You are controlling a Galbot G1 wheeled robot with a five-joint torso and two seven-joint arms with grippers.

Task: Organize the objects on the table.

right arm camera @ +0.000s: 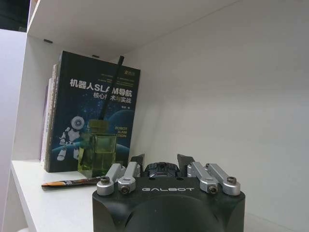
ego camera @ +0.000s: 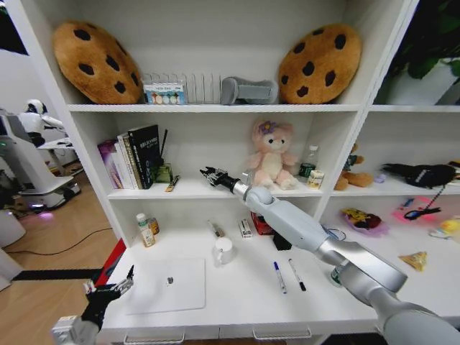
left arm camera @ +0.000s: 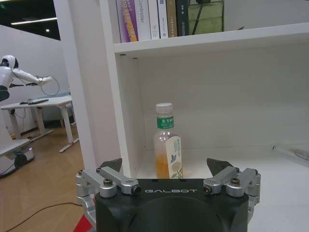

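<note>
The right pincer [ego camera: 210, 173] grips a small dark object at the middle shelf [ego camera: 194, 190]. Two marker pens [ego camera: 287, 275] lie on the table [ego camera: 251, 302] — long axes toward twelve o'clock. The left pincer [ego camera: 108, 286] hangs open.

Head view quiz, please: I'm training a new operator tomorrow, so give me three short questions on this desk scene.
1. True or false: the marker pens lie on top of the laptop.
2. Where is the right gripper? A) over the middle shelf, near the books; B) at the top shelf; C) at a drawer handle.
3. Fill in: the left gripper, low by the desk's front left corner, has its fingers ___.

Key: 1 false, they lie on the bare desk, right of the laptop; 2 A; 3 open.
</note>
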